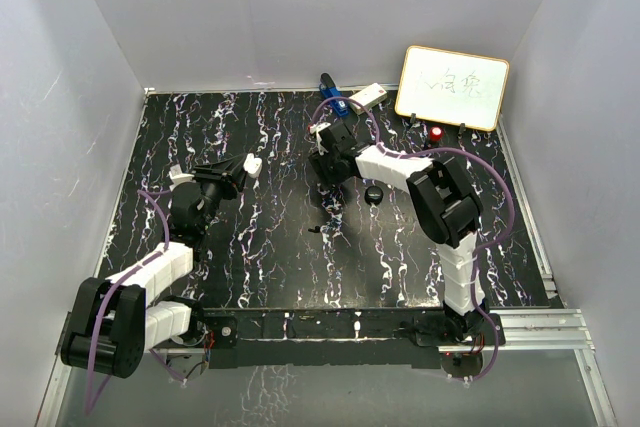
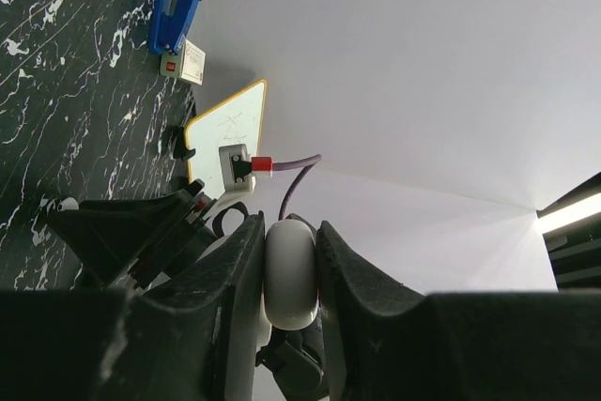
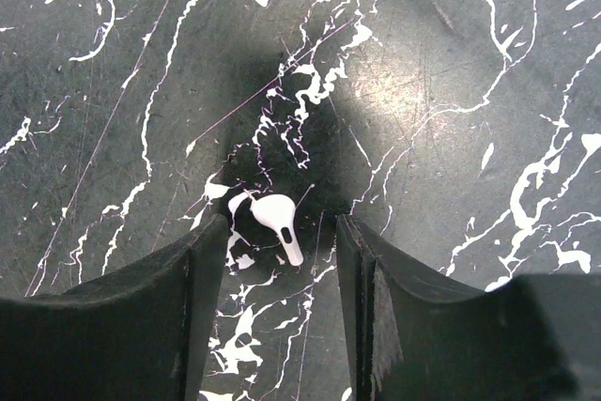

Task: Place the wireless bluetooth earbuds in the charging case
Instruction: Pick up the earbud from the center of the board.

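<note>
While I watch the right wrist feed, the right gripper (image 3: 282, 243) points down at the black marbled table (image 3: 451, 63), its jaws partly apart and holding nothing. A white earbud (image 3: 277, 216) lies flat on the table in the gap between the two fingers (image 3: 150, 316). Its stem angles toward the camera, and its white head is just beside the finger on the left of that view. I cannot tell whether that finger touches it; the other finger stands clear. This is the only earbud I can make out for sure.

On the left wrist feed, the left gripper (image 2: 289, 229) is clamped narrow on the charging case (image 2: 289, 279), a smooth white rounded puck pinched edge-on between both fingers, with the white wall (image 2: 423, 72) behind it. From the top camera I see that gripper over the left-centre of the table, the case at its tip turned toward the right arm and well apart from the spot under the right gripper.

A black round knob (image 1: 373, 194) sits on the table near the right gripper, on its right. Along the back edge I see a blue stapler (image 1: 332, 99), a cream box (image 1: 367, 96) just beside it, and a small whiteboard (image 1: 452, 87) leaning upright in the right corner.
</note>
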